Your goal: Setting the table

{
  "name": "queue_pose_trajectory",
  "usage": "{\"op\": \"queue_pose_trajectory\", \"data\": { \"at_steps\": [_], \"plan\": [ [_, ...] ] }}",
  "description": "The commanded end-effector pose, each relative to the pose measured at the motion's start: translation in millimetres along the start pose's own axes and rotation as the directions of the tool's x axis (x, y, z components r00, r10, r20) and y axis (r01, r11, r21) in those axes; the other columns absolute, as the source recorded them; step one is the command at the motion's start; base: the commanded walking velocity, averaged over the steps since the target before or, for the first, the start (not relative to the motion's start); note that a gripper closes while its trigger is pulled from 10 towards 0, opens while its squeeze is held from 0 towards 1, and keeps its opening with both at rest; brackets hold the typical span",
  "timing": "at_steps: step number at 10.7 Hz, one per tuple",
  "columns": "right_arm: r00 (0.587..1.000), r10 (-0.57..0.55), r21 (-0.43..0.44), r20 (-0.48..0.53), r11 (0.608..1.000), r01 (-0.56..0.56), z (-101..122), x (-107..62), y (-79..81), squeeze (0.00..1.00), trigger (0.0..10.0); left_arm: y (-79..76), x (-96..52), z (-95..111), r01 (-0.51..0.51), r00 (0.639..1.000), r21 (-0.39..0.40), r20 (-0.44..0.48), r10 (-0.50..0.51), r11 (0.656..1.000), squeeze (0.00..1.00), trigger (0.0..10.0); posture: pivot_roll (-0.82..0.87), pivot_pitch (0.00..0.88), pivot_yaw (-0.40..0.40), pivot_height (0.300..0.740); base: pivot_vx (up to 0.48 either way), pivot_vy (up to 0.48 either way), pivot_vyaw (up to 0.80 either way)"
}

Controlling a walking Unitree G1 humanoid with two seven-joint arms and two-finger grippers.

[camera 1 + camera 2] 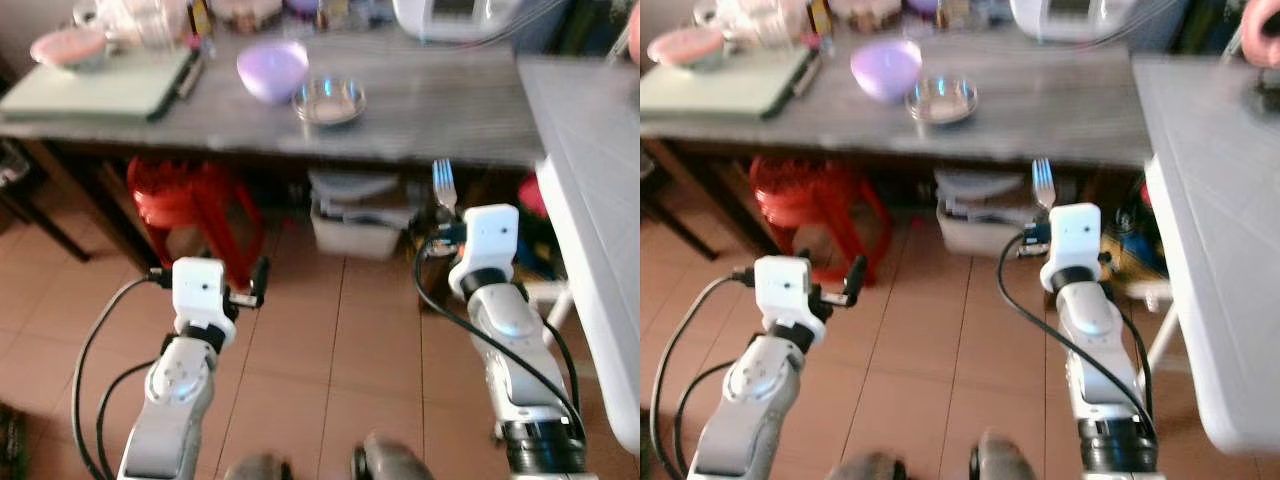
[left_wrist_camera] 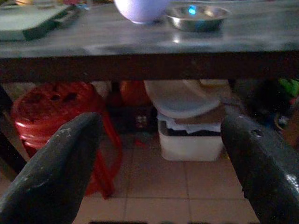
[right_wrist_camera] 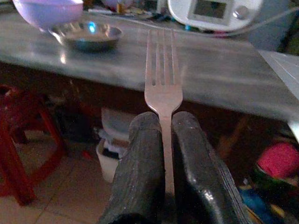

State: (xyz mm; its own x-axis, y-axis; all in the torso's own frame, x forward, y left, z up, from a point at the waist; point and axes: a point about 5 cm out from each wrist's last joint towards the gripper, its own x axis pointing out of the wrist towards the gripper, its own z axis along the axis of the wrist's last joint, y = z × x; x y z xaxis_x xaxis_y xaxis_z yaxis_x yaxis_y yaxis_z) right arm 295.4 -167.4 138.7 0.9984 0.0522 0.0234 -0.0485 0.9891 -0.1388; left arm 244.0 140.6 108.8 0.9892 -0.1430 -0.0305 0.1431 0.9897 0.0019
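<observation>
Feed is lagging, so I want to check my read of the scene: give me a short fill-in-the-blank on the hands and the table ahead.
1. The right hand is shut on a silver metal ____, tines pointing up.
2. The left hand is ____ and holds nothing.
3. On the grey wooden table, the shallow steel dish sits beside a ____ plastic bowl.
4. Under the table stands a ____ plastic stool.

Missing words: fork; open; lilac; red

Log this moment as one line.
right gripper: shut on fork | left gripper: open | table: ahead
</observation>
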Motion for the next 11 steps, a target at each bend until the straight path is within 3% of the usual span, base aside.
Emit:
{"op": "queue_pose_trajectory", "data": {
  "at_steps": [1, 3, 6, 9, 11],
  "plan": [
    [1.0, 0.008, 0.018, 0.014, 1.0, -0.008, 3, 1.5, 5.2, 0.0, 0.0, 6.5, -2.4, -1, -0.021, 1.0, 0.017, -0.004, 0.021, 1.0, 0.0, 10.0, 0.02, 0.122, 0.064, 0.74, 0.469, 0.0, 0.0],
    [1.0, 0.003, 0.013, 0.024, 1.0, -0.004, 4, 1.8, 4.9, 0.0, 0.0, 4.6, -2.2, -1, -0.016, 1.0, 0.017, -0.001, 0.016, 1.0, 0.0, 10.0, 0.02, 0.122, 0.064, 0.74, 0.469, 0.0, 0.0],
    [0.994, -0.094, -0.006, 0.051, 0.996, 0.094, 10, 3.9, -6.5, 0.0, 0.0, 3.0, -2.0, 0, -0.007, 1.0, 0.016, 0.004, 0.007, 1.0, 0.0, 10.0, 0.02, 0.123, 0.063, 0.74, 0.469, 0.0, 0.0],
    [0.981, -0.192, 0.045, 0.024, 0.981, 0.191, 7, 7.7, -18.8, 0.0, 0.0, 1.5, -2.4, 0, 0.003, 1.0, 0.003, 0.011, -0.003, 1.0, 0.0, 10.0, 0.02, 0.123, 0.064, 0.74, 0.463, 0.0, 0.0],
    [0.978, -0.21, 0.063, 0.017, 0.976, 0.209, 8, 9.4, -20.9, 0.0, 0.0, 4.1, -3.2, 1, -0.011, 1.0, 0.004, 0.016, 0.011, 1.0, 0.0, 10.0, 0.02, 0.123, 0.064, 0.74, 0.0, 0.0, 0.0]
  ]
}}
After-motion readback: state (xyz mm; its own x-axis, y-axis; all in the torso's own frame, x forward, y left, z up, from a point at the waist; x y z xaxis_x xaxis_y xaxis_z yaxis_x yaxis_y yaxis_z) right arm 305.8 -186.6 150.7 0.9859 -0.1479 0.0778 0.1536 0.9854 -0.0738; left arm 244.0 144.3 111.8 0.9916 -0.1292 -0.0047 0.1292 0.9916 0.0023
